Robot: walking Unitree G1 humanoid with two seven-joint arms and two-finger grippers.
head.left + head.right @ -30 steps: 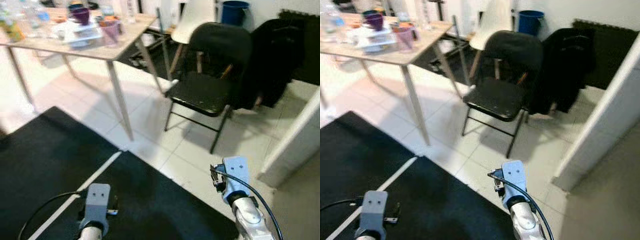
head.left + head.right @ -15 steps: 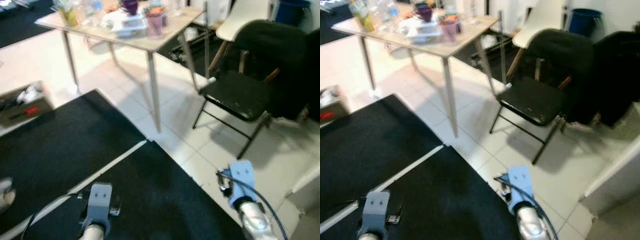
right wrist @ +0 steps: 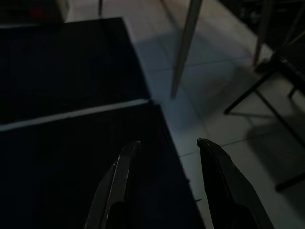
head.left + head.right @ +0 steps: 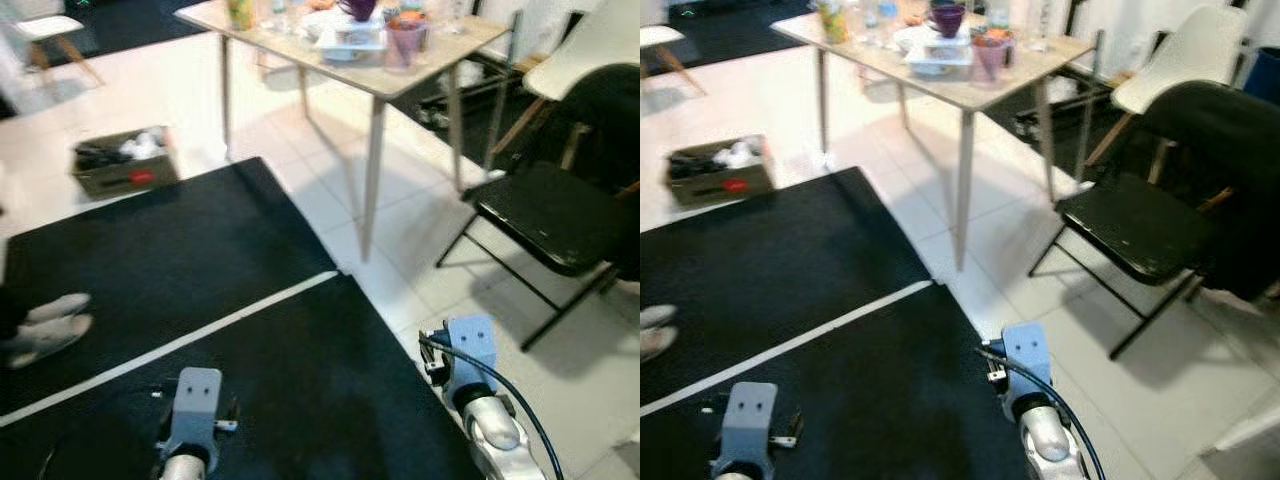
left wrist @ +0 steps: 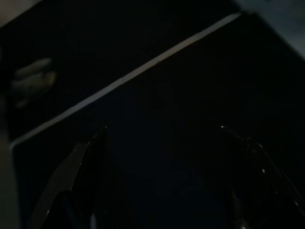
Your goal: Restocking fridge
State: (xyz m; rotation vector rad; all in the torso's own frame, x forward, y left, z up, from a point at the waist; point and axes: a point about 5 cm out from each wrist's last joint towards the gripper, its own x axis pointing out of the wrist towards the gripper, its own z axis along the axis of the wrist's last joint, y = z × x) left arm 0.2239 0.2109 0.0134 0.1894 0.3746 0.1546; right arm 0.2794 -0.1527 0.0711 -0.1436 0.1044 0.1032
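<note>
Both arms hang low over a black floor mat (image 4: 180, 250) crossed by a white stripe (image 4: 190, 340); the left gripper (image 5: 162, 143) has its black fingers spread wide and empty, and the right gripper (image 3: 164, 162) is likewise parted, holding nothing. Ahead, a light wooden table (image 4: 970, 90) on white tile carries a purple cup (image 4: 947, 17), a pink cup (image 4: 991, 50) and bottles. A black folding chair (image 4: 1140, 235) stands beside it, a cardboard box (image 4: 718, 170) by the mat's far edge.

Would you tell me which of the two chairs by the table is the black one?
The black one is the folding chair nearer the robot, on thin metal legs; the white chair stands behind it.
</note>
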